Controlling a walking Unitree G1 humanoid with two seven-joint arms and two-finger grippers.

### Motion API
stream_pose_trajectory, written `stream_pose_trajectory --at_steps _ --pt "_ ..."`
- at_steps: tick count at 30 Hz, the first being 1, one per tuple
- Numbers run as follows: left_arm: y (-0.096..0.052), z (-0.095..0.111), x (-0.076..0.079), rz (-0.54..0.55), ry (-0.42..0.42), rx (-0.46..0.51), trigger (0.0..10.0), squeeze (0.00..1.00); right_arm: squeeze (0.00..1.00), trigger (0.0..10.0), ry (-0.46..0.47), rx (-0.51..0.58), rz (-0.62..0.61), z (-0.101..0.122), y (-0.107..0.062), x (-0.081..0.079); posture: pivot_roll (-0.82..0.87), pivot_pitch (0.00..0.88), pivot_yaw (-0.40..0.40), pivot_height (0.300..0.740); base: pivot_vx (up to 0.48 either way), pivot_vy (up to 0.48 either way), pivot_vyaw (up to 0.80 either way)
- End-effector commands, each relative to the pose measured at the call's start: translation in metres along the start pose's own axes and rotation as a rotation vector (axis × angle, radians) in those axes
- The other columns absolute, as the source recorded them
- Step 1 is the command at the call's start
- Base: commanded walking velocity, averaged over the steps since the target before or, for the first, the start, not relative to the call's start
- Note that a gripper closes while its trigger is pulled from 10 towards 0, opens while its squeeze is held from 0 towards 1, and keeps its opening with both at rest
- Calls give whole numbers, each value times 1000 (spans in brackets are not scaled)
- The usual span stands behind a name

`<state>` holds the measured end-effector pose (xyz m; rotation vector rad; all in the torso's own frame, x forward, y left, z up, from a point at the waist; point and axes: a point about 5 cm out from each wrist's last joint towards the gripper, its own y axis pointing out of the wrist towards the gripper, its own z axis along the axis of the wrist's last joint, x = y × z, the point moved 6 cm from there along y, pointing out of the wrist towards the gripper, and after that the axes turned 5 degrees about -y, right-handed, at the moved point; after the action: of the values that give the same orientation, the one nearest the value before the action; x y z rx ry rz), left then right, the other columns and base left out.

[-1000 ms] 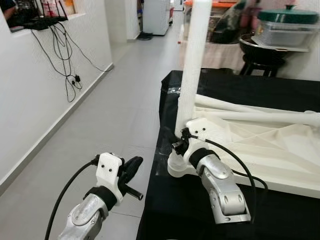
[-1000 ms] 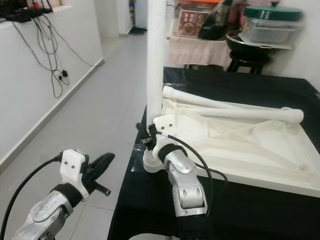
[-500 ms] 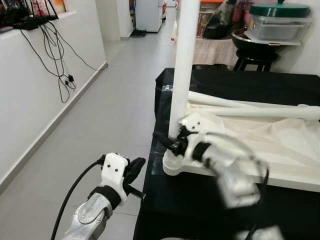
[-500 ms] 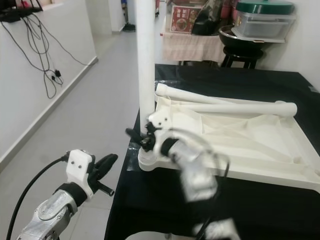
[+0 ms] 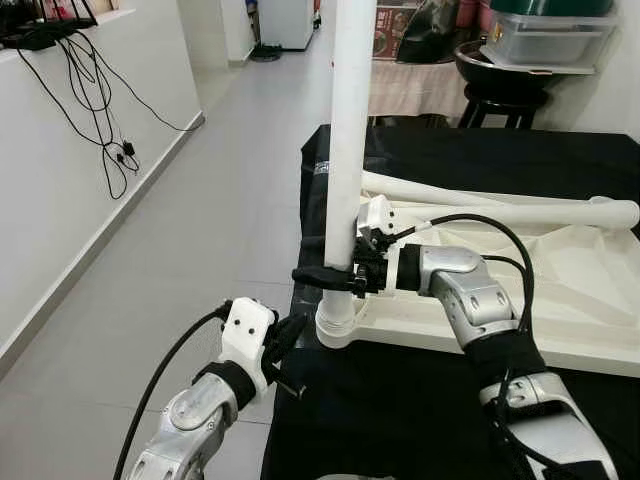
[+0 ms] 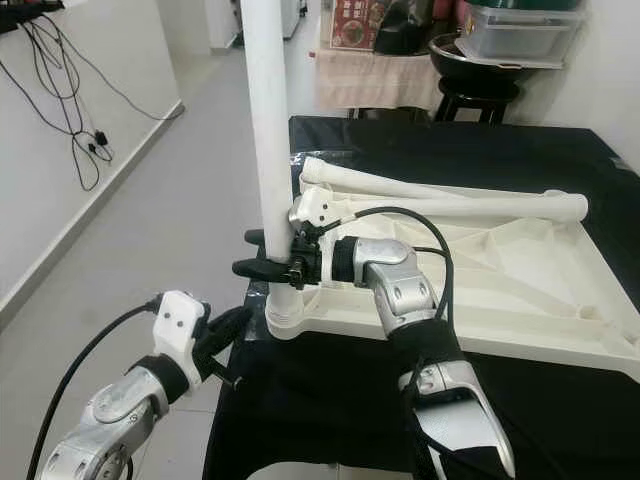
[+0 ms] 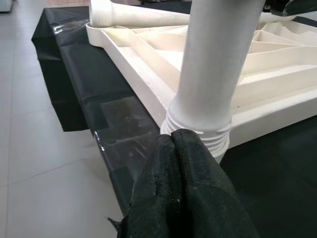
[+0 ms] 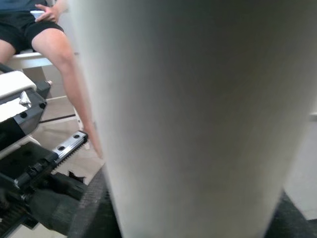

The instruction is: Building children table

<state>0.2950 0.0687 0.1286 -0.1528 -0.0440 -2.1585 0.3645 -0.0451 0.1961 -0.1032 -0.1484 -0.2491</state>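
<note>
An upturned white tabletop [image 5: 560, 290] is seen lying on a counter [image 5: 400, 400] covered in black cloth, with its underside ribs facing up. At the tabletop's near left corner a white leg [image 5: 345, 150] stands upright in its socket, a threaded collar showing at the base. The right gripper [image 5: 335, 275] is held against this leg low down, just above the socket, with its black fingers [image 5: 315, 275] set on either side of the leg and closed onto it. The left gripper [image 5: 290, 335] is held lower, beside the counter's edge and close to the socket, its fingers pressed together on nothing, as seen in the left wrist view. Two more legs [image 5: 520, 212] are laid flat across the far side of the tabletop. In the right wrist view, a seated person's bare legs [image 8: 64, 64] are seen past the upright leg.
</note>
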Motion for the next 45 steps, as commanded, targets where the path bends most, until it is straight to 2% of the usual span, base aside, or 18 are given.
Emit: stream_pose_trajectory --at_steps 1,8,15,17,18,19,21,22,23,24,25,32,33,35,36,39,41,45 --pt "-1 -8 -3 10 -15 -32 10000 0 0 0 22 28 57 0 5 -7 14 62 12 740 0 0 0" --pt "0 -10 -4 -7 -20 -47 10000 0 0 0 29 33 56 -8 -6 -6 20 48 19 740 0 0 0" --pt "-1 -10 -5 3 -23 -40 10000 0 0 0 22 -48 -140 -35 -26 -5 0 53 -2 740 0 0 0" --pt "-1 -10 -5 3 -23 -40 10000 0 0 0 22 -48 -140 -35 -26 -5 0 53 -2 740 0 0 0" --pt "-1 -9 -6 5 -23 -37 10000 0 0 0 41 -124 -305 -51 -30 0 -7 57 -14 740 0 0 0" --pt "-1 -9 -6 5 -23 -37 10000 0 0 0 41 -124 -305 -51 -30 0 -7 57 -14 740 0 0 0" --pt "-2 -6 -7 7 -29 -27 10000 0 0 0 134 -248 -718 -79 -42 1 -36 70 -11 740 0 0 0" --pt "-2 -6 -7 7 -29 -27 10000 0 0 0 134 -248 -718 -79 -42 1 -36 70 -11 740 0 0 0" --pt "-1 -6 -7 7 -32 -24 10000 0 0 0 141 -283 -824 -84 -48 0 -41 66 -6 740 0 0 0" --pt "-1 -6 -7 7 -32 -24 10000 0 0 0 141 -283 -824 -84 -48 0 -41 66 -6 740 0 0 0" --pt "0 -6 -6 -1 -35 -24 10000 0 0 0 98 -309 -913 -82 -46 8 -33 61 -11 740 0 0 0" --pt "0 -5 -6 -2 -37 -23 10000 0 0 0 104 -320 -907 -84 -38 11 -27 67 -15 740 0 0 0" --pt "0 -4 -6 6 -38 -18 10000 0 0 10000 120 -276 -872 -76 -31 11 -29 70 -11 740 0 0 0" --pt "0 -4 -6 8 -39 -16 10000 0 0 10000 123 -244 -846 -70 -27 11 -29 70 -11 740 0 0 0" --pt "0 -3 -6 9 -40 -16 10000 0 941 10000 114 -216 -829 -62 -25 12 -29 72 -10 740 0 0 0" --pt "0 -3 -6 7 -43 -16 10000 0 1000 10000 108 -160 -762 -48 -18 11 -27 72 -9 740 0 0 0" --pt "0 -4 -6 2 -46 -18 10000 0 1000 10000 112 -42 -596 -25 -5 8 -26 72 -4 740 0 0 0" --pt "1 -4 -6 -2 -48 -19 10000 0 1000 10000 71 42 -445 -5 -1 5 -14 73 -11 740 0 0 0"
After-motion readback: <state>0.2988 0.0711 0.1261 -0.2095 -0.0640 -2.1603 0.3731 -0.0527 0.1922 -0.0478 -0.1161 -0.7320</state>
